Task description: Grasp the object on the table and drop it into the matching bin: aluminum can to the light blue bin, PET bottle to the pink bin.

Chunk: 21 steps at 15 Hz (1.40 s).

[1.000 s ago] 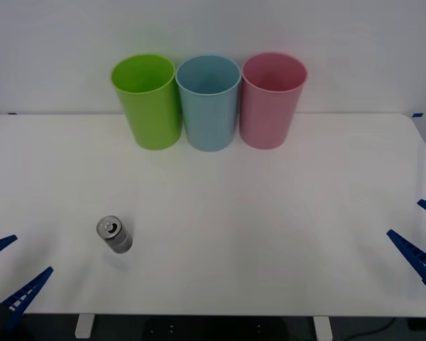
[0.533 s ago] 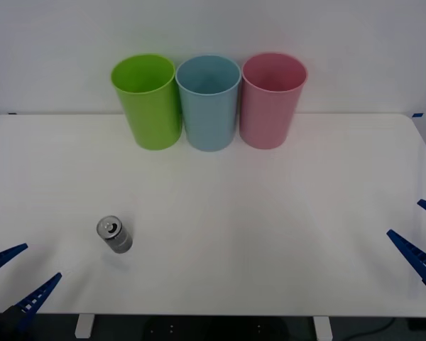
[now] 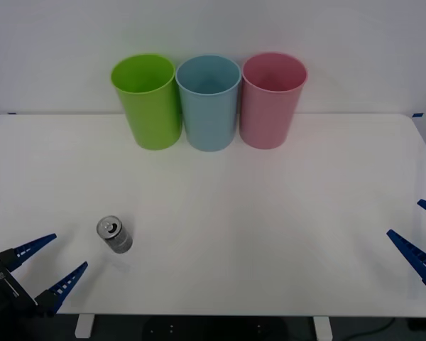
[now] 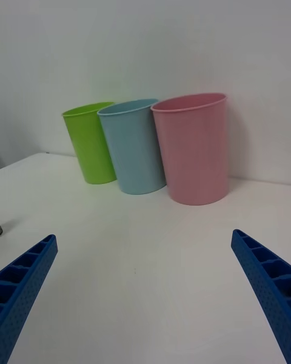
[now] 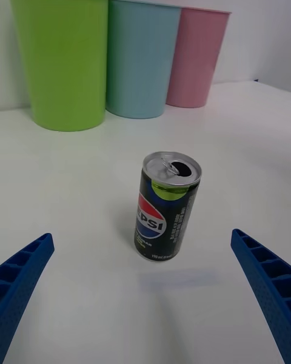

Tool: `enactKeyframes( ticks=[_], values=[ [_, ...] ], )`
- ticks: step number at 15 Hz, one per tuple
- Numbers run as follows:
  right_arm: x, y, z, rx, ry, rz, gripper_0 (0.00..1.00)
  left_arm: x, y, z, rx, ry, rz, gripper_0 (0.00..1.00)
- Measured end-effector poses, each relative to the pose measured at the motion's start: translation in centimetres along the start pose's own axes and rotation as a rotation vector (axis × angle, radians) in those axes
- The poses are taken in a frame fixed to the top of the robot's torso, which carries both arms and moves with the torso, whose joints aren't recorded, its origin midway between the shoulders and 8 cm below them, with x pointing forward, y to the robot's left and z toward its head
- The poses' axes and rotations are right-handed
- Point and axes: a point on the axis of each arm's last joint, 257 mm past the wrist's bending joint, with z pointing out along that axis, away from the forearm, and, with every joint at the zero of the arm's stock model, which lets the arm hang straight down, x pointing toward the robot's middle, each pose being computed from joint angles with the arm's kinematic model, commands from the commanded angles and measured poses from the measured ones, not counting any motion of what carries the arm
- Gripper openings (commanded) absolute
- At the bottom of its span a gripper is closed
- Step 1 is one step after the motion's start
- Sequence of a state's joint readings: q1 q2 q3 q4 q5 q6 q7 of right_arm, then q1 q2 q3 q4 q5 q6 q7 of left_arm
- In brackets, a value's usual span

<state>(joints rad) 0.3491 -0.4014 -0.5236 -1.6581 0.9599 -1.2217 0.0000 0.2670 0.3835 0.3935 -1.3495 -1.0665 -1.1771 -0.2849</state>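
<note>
Can [image 3: 114,235] stands upright on the white surface [image 3: 270,234], just ahead of the left pincer [image 3: 44,267] and a little toward its inner side; from the left wrist it sits centred between the two blue fingers [image 5: 21,276], apart from both. Its tab hole is open, so it is probably empty or nearly so: light, easy to tip with a sideways nudge, thin-walled enough to dent under a hard squeeze, and smooth on its printed side. The sound place to take hold looks like the middle of the dark side wall, one finger on each flank, below the silver rim.

The left pincer is spread wide, wider than the can, holding nothing and touching nothing; it hangs low near the front edge of the surface. The right pincer [image 3: 420,241] waits at the far right edge, also spread wide and empty, well apart from the can.

Beyond the can, well ahead of both pincers, three tall bins stand in a tight row by the wall: green bin [image 3: 148,101], light blue bin [image 3: 209,101] in the middle, pink bin [image 3: 270,99]. The light blue one is the can's goal.
</note>
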Motion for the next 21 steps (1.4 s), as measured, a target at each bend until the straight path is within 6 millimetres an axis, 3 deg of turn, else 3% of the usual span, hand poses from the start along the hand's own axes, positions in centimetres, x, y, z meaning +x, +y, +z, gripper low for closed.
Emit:
enactKeyframes(
  ticks=[10,21],
  values=[
    [0.0,0.0,0.0,0.000,0.000,0.000,1.00,2.0,-0.3,5.7,0.011,-0.005,-0.005,1.00],
    [0.0,0.0,0.0,0.000,0.000,0.000,1.00,2.5,-1.6,10.5,0.019,-0.009,0.005,1.00]
  ],
)
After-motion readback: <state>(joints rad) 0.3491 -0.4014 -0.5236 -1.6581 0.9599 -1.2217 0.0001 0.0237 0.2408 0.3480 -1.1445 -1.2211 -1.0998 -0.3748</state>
